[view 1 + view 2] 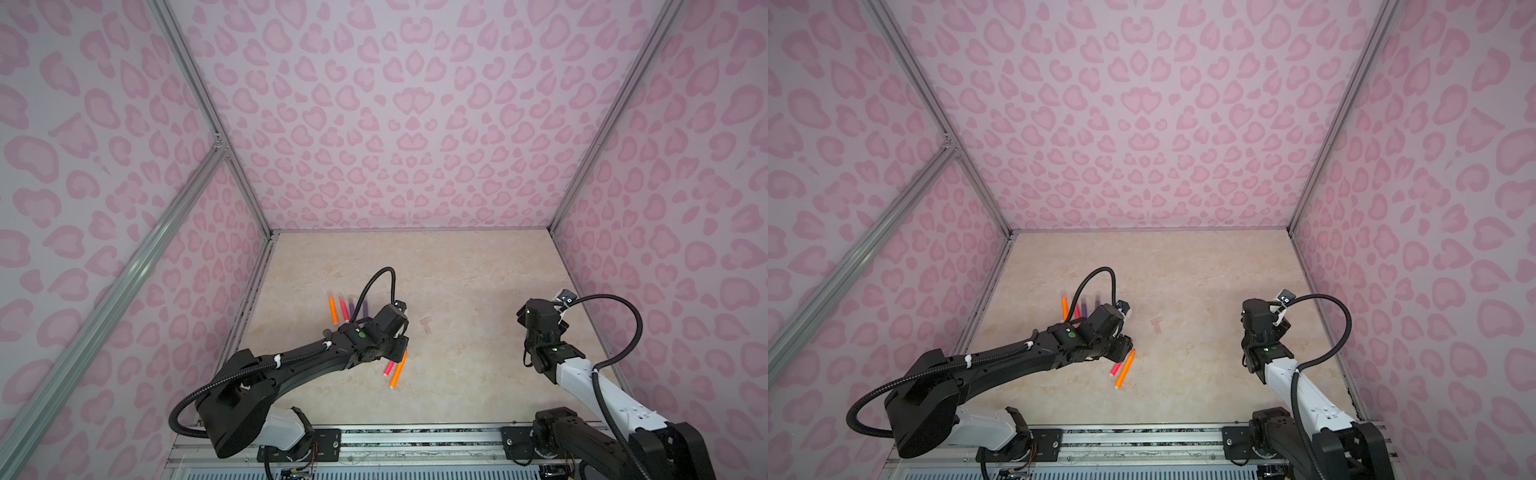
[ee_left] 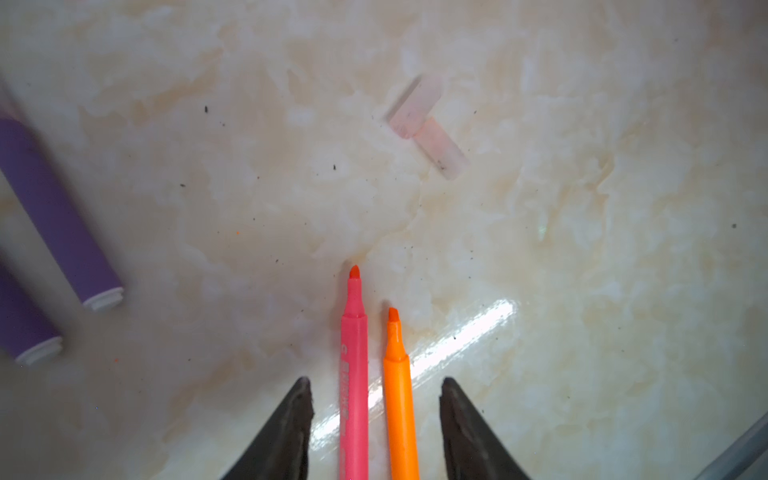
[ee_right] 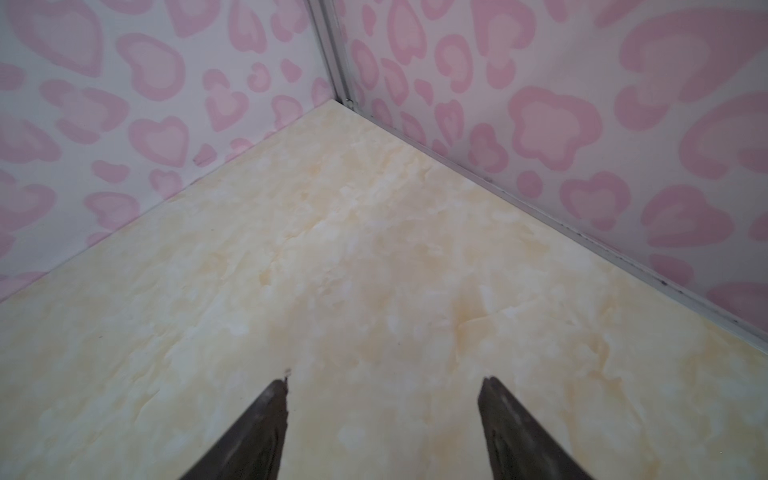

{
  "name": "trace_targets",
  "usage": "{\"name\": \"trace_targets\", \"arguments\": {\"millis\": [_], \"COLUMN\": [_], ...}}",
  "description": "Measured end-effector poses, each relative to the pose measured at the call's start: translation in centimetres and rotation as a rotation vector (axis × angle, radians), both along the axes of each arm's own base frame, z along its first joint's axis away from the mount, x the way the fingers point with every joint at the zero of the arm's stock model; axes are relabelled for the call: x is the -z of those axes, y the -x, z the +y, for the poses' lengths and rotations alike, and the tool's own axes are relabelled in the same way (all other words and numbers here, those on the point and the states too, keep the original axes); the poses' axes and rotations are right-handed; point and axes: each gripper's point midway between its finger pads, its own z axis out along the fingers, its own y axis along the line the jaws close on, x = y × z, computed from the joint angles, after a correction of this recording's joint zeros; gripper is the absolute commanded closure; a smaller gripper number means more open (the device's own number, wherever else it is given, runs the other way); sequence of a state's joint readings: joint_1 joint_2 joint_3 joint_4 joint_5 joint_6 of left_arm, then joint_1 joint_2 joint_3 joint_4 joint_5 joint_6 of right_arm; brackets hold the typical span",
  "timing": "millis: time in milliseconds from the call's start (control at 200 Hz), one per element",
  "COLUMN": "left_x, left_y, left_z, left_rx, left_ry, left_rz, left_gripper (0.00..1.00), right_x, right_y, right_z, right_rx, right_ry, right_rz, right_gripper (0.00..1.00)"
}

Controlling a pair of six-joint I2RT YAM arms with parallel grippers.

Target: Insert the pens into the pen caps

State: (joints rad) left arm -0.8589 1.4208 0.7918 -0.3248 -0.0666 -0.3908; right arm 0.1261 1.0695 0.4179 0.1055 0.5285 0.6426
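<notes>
An uncapped pink pen [image 2: 354,374] and an uncapped orange pen [image 2: 399,395] lie side by side on the beige table. My left gripper [image 2: 376,384] is open and straddles both, with a gap at each finger. In both top views these pens [image 1: 394,369] [image 1: 1121,369] stick out from under the left wrist. Two loose clear pen caps [image 2: 415,106] [image 2: 441,148] lie touching in a T shape beyond the pen tips, also faint in a top view [image 1: 425,324]. My right gripper [image 3: 386,384] hangs open and empty over bare table.
Orange, pink and two purple pens [image 1: 333,309] [image 1: 344,309] [image 1: 352,308] [image 1: 365,308] lie in a row behind the left wrist, with faint clear tubes at their far ends. The right arm [image 1: 540,332] stands near the right wall [image 1: 602,311].
</notes>
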Motion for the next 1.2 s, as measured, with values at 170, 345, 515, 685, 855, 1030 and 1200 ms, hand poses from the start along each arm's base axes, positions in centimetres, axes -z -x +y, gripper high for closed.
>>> {"name": "trace_targets", "arguments": {"millis": [170,345,515,685,855,1030,1200], "left_x": [1.8,3.0,4.3,4.4,4.9,5.2,5.2], "left_y": [1.2,1.2,1.2,1.0,1.0,0.7,0.7], "left_z": [1.4,1.9,1.9,1.6,1.8,1.5,1.4], "left_rx": [0.007,0.001,0.005,0.007,0.005,0.007,0.008], "left_ry": [-0.074,-0.122,-0.161,-0.168,-0.196,-0.209,-0.212], "left_rz": [0.017,0.026,0.053,0.055,0.063,0.062,0.058], "left_gripper": [0.53,0.53,0.53,0.53,0.58,0.61,0.61], "right_x": [-0.5,0.3,0.1,0.4,0.0,0.0,0.2], "right_y": [-0.5,0.9,1.7,2.3,2.2,2.0,2.0], "right_z": [-0.9,-0.8,-0.8,-1.0,-1.1,-1.1,-1.2], "right_rx": [0.050,0.043,0.051,0.065,0.069,0.070,0.076], "right_ry": [-0.054,-0.080,-0.096,-0.101,-0.101,-0.102,-0.101], "right_rz": [-0.028,-0.038,-0.073,-0.092,-0.113,-0.108,-0.102], "right_gripper": [0.31,0.31,0.29,0.29,0.29,0.29,0.29]}}
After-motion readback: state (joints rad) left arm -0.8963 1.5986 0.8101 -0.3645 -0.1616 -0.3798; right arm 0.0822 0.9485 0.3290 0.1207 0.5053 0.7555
